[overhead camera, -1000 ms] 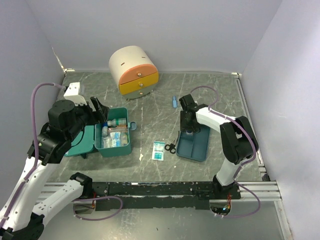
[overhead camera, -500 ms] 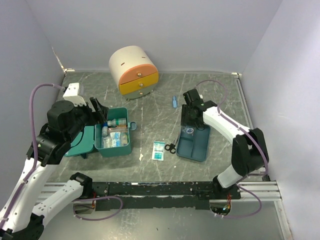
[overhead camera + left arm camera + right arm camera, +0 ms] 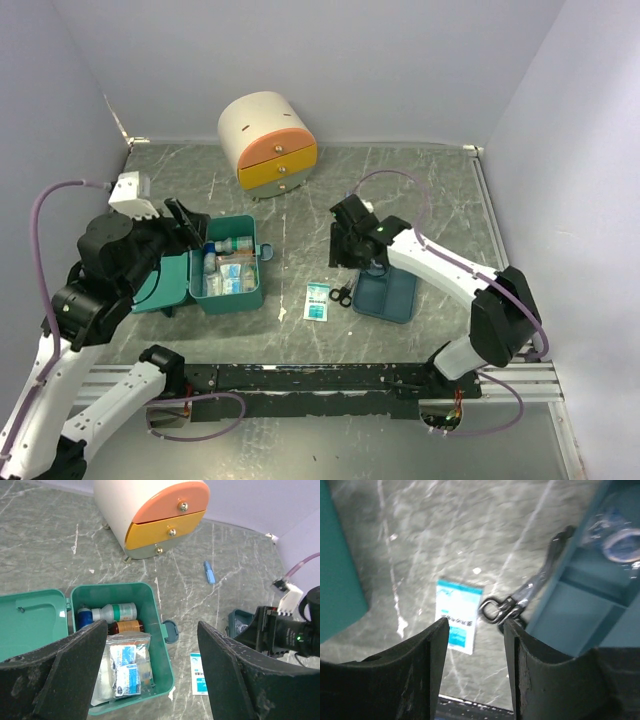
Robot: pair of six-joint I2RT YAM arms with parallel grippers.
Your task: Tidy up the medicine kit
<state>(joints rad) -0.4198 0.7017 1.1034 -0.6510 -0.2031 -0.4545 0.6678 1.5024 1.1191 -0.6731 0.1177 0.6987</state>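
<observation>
Left gripper [image 3: 150, 629] hangs wide open over the open kit [image 3: 230, 298]; right gripper [image 3: 475, 625] sits half-open and empty above the scissors [image 3: 520, 598].

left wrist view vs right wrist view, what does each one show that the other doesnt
Only the left wrist: the cabinet, a small blue tube on the table, and the bottles and packets inside the open kit. Only the right wrist: the scissors beside the tray and a clear packet in it. Both: the sachet, part of the tray, and the kit, though the right wrist catches only its teal edge.
</observation>
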